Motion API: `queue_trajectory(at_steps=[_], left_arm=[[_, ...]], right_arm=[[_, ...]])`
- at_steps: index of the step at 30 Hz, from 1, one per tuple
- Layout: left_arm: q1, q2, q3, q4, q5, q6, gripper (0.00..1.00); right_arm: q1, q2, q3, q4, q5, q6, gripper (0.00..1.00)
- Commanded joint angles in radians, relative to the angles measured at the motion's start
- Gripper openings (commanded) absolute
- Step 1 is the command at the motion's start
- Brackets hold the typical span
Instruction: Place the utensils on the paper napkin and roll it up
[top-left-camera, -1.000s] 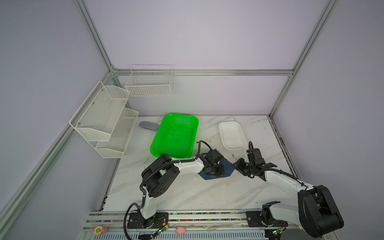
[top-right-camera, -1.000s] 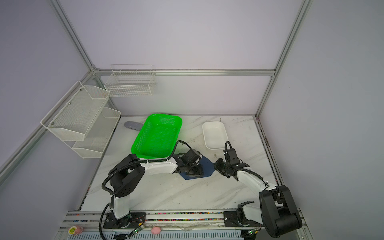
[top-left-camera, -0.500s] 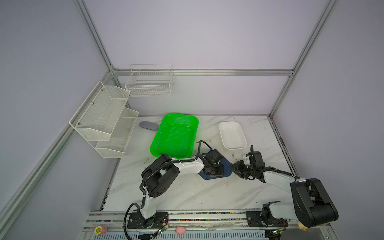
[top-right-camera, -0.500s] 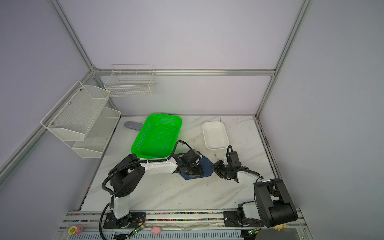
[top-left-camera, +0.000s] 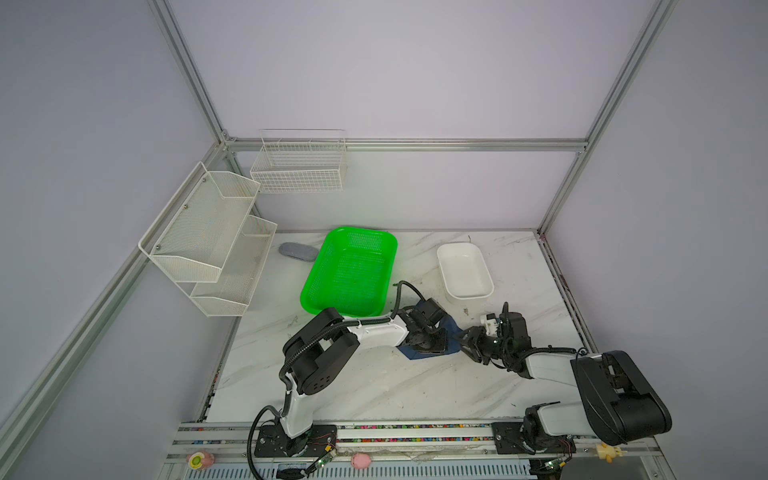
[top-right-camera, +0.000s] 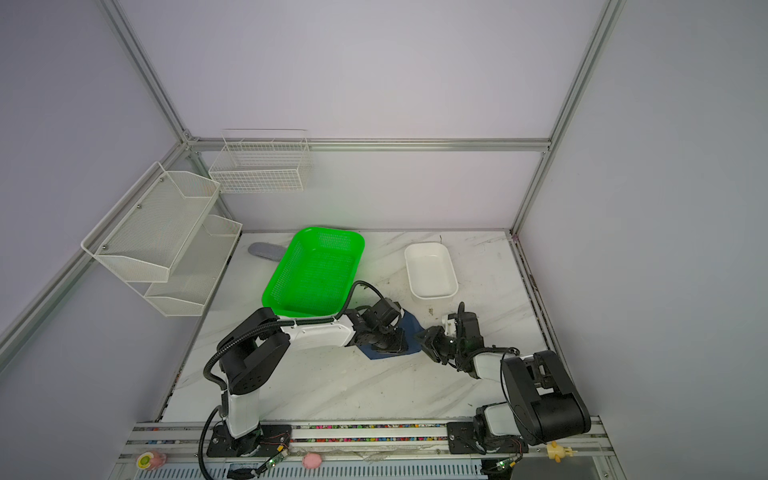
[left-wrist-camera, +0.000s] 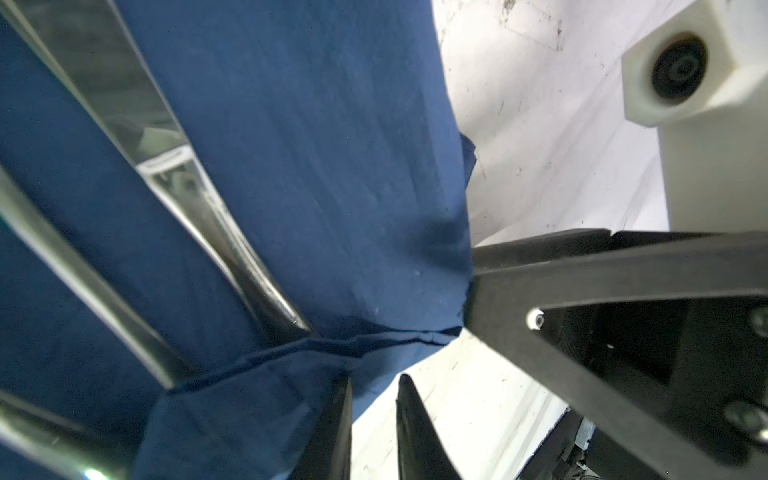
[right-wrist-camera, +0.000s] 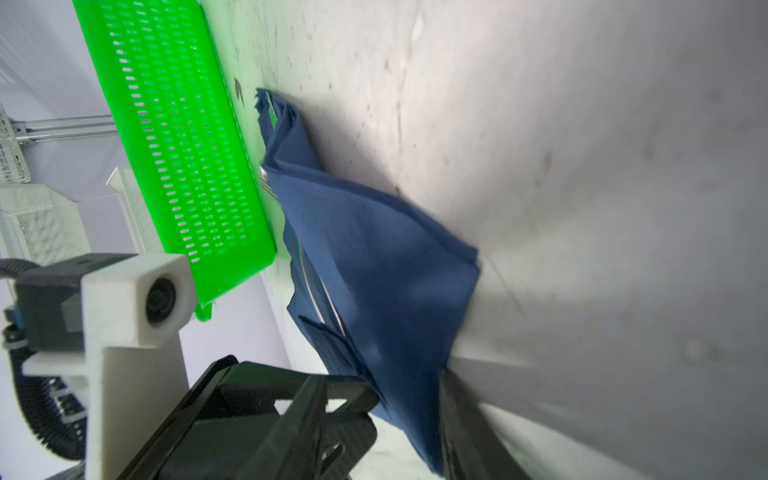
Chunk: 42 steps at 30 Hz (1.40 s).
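In both top views my arms meet low over the marble table (top-left-camera: 374, 386), just in front of the green basket (top-left-camera: 309, 286), with the white tray (top-left-camera: 464, 270) farther back. From up there the navy paper napkin (top-right-camera: 411, 330) shows only as slivers of blue poking out from under my left gripper (top-left-camera: 438, 347). My right gripper (top-left-camera: 464, 343) faces it from the other side. No cutlery shows at all.

My left wrist camera fills that in. The utensils (left-wrist-camera: 166, 166) lie side by side on the blue sheet, flat shiny handles with their ends tucked under a folded flap. Which one is the knife, spoon or fork I cannot tell. My left jaws stand only a slit apart and bare table shows through the gap. The flap's edge lies against one jaw, and nothing looks clamped. The same camera shows the tip of my right gripper touching the napkin's side edge.

My right wrist camera gives the napkin's outside: a loose, rumpled fold lying just beside the basket's wall. Thin silver ends peep out next to the basket, and silver streaks show inside the open fold. The near corner of the paper runs down between my right jaws, which stand parted. The view is blurred there, so I cannot tell whether they press on it.
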Motion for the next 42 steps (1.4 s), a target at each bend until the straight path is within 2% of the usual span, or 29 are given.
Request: queue_trajectory(at_steps=[1, 6, 12, 19, 23, 28, 35, 38, 42], left_arm=[[-0.005, -0.006, 0.054, -0.031, -0.021, 0.021, 0.21], [-0.005, -0.011, 0.051, -0.030, -0.021, 0.021, 0.21], [-0.004, -0.012, 0.046, -0.031, -0.021, 0.020, 0.21], [-0.005, -0.016, 0.045, -0.028, -0.021, 0.020, 0.21], [-0.005, -0.022, 0.040, -0.030, -0.020, 0.020, 0.21], [-0.004, -0.026, 0.039, -0.027, -0.024, 0.018, 0.21], [-0.004, -0.039, 0.025, -0.020, -0.037, 0.013, 0.21], [-0.004, -0.041, 0.024, -0.022, -0.044, 0.008, 0.21], [-0.003, -0.046, 0.020, -0.021, -0.053, 0.003, 0.20]], right_arm=[[0.001, 0.029, -0.065, -0.048, -0.001, 0.035, 0.47], [0.002, 0.000, -0.080, -0.013, -0.020, 0.087, 0.48], [0.001, -0.002, -0.069, 0.125, -0.034, 0.105, 0.50], [-0.011, -0.013, -0.002, 0.138, 0.070, 0.009, 0.50], [-0.026, 0.012, 0.023, 0.152, 0.058, -0.039, 0.49], [-0.037, 0.007, 0.027, 0.151, 0.032, -0.068, 0.41], [-0.037, -0.002, 0.015, 0.149, -0.042, -0.128, 0.16], [-0.036, -0.003, 0.052, 0.084, -0.085, -0.182, 0.10], [-0.036, -0.041, 0.070, 0.040, -0.093, -0.210, 0.09]])
